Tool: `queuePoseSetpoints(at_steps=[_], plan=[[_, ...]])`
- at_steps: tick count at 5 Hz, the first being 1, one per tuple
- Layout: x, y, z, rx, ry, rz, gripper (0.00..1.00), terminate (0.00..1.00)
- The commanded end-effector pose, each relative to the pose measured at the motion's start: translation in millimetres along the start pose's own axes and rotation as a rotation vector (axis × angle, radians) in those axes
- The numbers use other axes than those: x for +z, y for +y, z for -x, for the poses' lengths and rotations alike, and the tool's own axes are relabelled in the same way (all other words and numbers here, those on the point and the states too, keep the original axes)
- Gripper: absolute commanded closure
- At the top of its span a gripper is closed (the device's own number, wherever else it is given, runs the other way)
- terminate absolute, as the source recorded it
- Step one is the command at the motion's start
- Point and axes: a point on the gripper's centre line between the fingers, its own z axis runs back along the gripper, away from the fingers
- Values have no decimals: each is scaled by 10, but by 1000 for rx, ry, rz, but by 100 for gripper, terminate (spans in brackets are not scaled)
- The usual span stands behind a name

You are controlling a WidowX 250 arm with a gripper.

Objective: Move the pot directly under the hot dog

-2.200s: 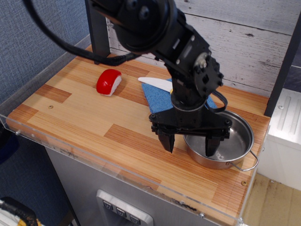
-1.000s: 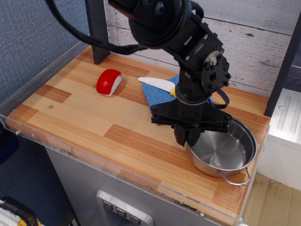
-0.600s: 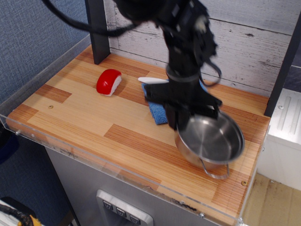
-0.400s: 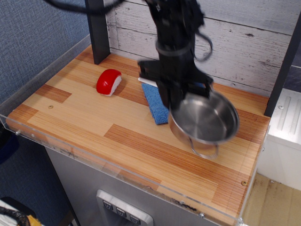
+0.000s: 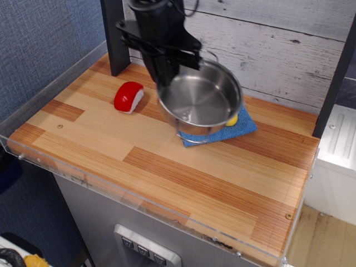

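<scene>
Pot (image 5: 201,100) is off the tabletop (image 5: 111,144), carried in my hand (image 5: 165,71), which is clenched on its rim at the left rear edge. The pot is tilted, its open side turned toward the camera, so the shiny interior shows. One wire loop handle hangs at its lower edge, in front of the blue cloth (image 5: 233,129). The pot is held over that cloth, and a small yellow piece (image 5: 232,119) shows just below its right rim. Hot dog (image 5: 128,97), red over white, lies on the wood to the left of the pot, near it but not touching. My arm comes down from the upper part of the view, in front of the dark post (image 5: 114,36) at the back left corner.
</scene>
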Motion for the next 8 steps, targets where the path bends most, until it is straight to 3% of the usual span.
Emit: queuePoseSetpoints(at_steps=[1,6,8], plan=[[202,807,342,5,-11,-90,100,0],[-213,1610,742,201,53,-115,100,0],[-489,1643,719,251,35,-86,100,0]])
